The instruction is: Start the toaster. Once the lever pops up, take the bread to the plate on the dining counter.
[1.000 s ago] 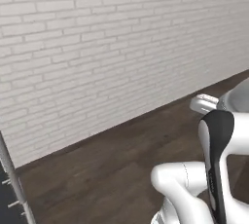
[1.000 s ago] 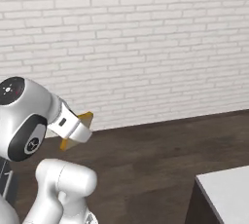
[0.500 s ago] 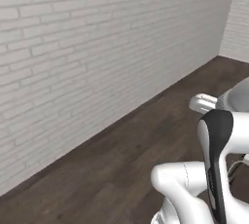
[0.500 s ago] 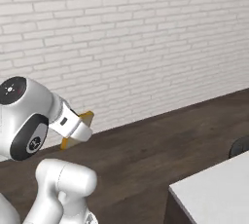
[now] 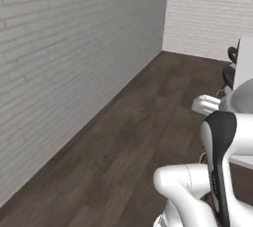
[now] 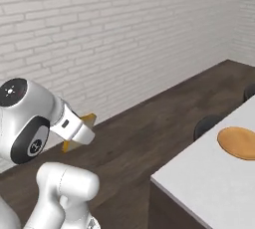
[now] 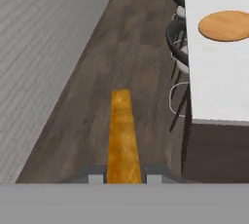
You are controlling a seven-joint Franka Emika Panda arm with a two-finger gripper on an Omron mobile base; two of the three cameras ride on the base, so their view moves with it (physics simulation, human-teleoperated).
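I am carrying the bread (image 7: 123, 138), edge-on and clamped between the closed fingers (image 7: 96, 178), above the dark floor (image 5: 148, 122). Toasting looks finished; I am still needing to reach the plate (image 6: 239, 142) on the dining tabletop (image 6: 209, 178).

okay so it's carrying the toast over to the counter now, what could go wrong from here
1. The thin golden-brown bread slice is pinched by one edge in the gripper, sticking far out over the dark wood floor; a jolt could drop it.
2. Dark chairs line the left side of the long light grey dining counter; the base or arm could clip them.
3. The round orange-brown plate sits further along the counter, so an early release would miss it.
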